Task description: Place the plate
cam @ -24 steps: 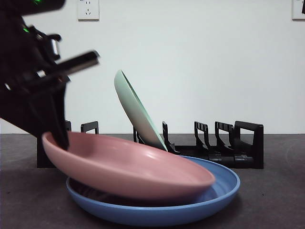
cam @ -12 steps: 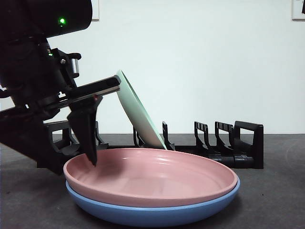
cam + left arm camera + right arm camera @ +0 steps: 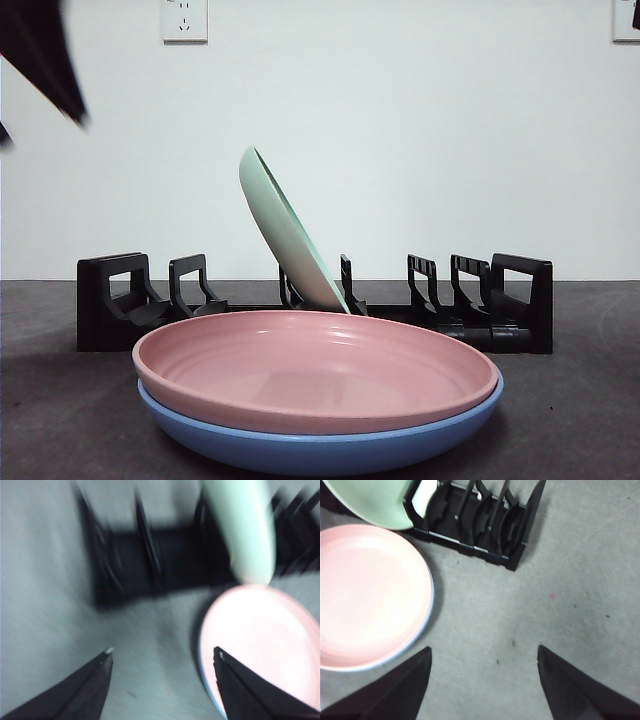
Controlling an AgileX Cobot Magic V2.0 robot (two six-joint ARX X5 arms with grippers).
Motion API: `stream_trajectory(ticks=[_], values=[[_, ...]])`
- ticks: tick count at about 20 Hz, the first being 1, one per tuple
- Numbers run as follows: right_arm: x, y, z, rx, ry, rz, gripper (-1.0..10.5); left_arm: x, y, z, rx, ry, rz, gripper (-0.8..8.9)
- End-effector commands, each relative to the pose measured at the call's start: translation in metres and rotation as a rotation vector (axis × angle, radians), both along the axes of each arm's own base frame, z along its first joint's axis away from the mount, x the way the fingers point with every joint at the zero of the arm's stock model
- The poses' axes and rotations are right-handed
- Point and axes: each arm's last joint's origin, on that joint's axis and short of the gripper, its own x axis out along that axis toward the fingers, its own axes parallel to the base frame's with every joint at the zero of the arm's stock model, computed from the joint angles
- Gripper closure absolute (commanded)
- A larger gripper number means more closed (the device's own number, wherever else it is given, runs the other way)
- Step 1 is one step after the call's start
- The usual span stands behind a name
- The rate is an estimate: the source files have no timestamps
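The pink plate point(image 3: 316, 368) is now seen lying flat and nested in the blue plate point(image 3: 320, 440), level all round, whereas a second ago it was held tilted by one rim and half a second ago the left gripper point(image 3: 161, 656) was still down at that rim. That gripper has since been drawn up and away: in the front view only a dark tip is left at the upper corner, and its wrist picture is blurred by motion. Its jaws are spread wide with nothing between them; the pink plate lies beyond and just outside one jaw tip, not between the two. The release is therefore judged to be done, and the placing complete or nearly so (if the stack is indeed the intended spot, which the task sentence does not say). The plate is a shallow, glossy dish with faint rings inside and a smooth rim, a little smaller than the blue one, whose edge shows beneath it. Behind the stack, a green plate point(image 3: 288, 232) is leaned in the black rack point(image 3: 500, 300). The right gripper point(image 3: 484, 652) is held above bare table point(image 3: 580, 570), jaws wide apart and empty, the stack lying off beyond one jaw.
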Motion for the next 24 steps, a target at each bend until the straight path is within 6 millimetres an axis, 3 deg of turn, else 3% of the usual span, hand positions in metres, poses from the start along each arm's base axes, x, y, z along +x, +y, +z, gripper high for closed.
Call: stream_trajectory(ticks=[1, 4, 8, 14, 17, 20, 24], values=[[0.002, 0.007, 0.008, 0.061, -0.034, 0.045, 6.1, -0.028, 0.020, 0.020, 0.029, -0.145, -0.040, 5.06], [0.011, 0.023, 0.014, 0.206, -0.033, 0.151, 6.2, -0.060, 0.040, 0.025, -0.013, -0.197, -0.011, 5.06], [0.053, 0.056, 0.019, 0.357, 0.049, 0.280, 6.2, -0.082, 0.053, 0.023, -0.040, -0.206, 0.004, 5.05], [0.150, 0.111, 0.032, 0.422, 0.180, 0.386, 6.2, -0.084, 0.054, 0.022, -0.060, -0.198, 0.017, 5.05], [0.190, 0.136, 0.029, 0.446, 0.211, 0.400, 6.2, -0.084, 0.054, 0.022, -0.059, -0.199, 0.016, 5.05], [0.222, 0.156, 0.017, 0.439, 0.225, 0.390, 6.2, -0.084, 0.054, 0.022, -0.060, -0.198, 0.016, 5.05], [0.248, 0.175, -0.006, 0.432, 0.270, 0.388, 6.2, -0.084, 0.054, 0.022, -0.061, -0.198, 0.017, 5.05]])
